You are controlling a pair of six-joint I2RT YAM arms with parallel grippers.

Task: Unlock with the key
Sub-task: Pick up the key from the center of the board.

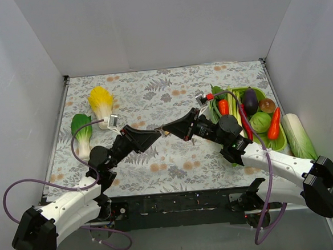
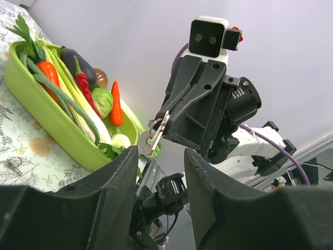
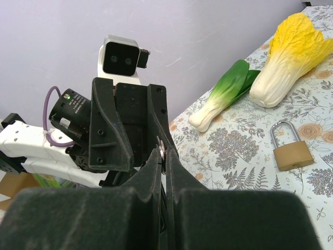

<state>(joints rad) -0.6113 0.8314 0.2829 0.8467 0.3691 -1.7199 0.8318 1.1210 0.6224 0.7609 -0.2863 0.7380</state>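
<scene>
From above, the left pincer (image 1: 155,133) and the right pincer (image 1: 168,128) meet tip to tip over the middle of the flowered table (image 1: 175,164). Whatever sits between them is too small to make out here. A napa cabbage (image 1: 100,102) lies at 10 o'clock from that meeting point, a bok choy (image 1: 81,131) at 9 o'clock, and a green tray (image 1: 282,142) of vegetables at 3 o'clock. In the left wrist view, the left pincer (image 2: 161,156) stands spread, its two dark fingers (image 2: 112,198) filling the bottom edge with a clear gap between them. Straight ahead at 12 o'clock the right pincer (image 2: 165,119) is pressed together on a key (image 2: 152,139), which hangs on its ring from the tips. The key is just above the left pincer's gap and appears clear of both fingers. The green tray (image 2: 36,101) runs off toward 9 o'clock, and a small metal ring (image 2: 13,164) lies on the cloth below it. In the right wrist view, the right pincer (image 3: 163,156) is clamped shut, with a sliver of the key (image 3: 162,150) showing at its tips. The left pincer (image 3: 132,125) faces it at 12 o'clock with its jaws apart. The brass padlock (image 3: 291,151) lies flat on the table at 3 o'clock, well apart from both pincers, below the bok choy (image 3: 223,99) and the napa cabbage (image 3: 291,57).
</scene>
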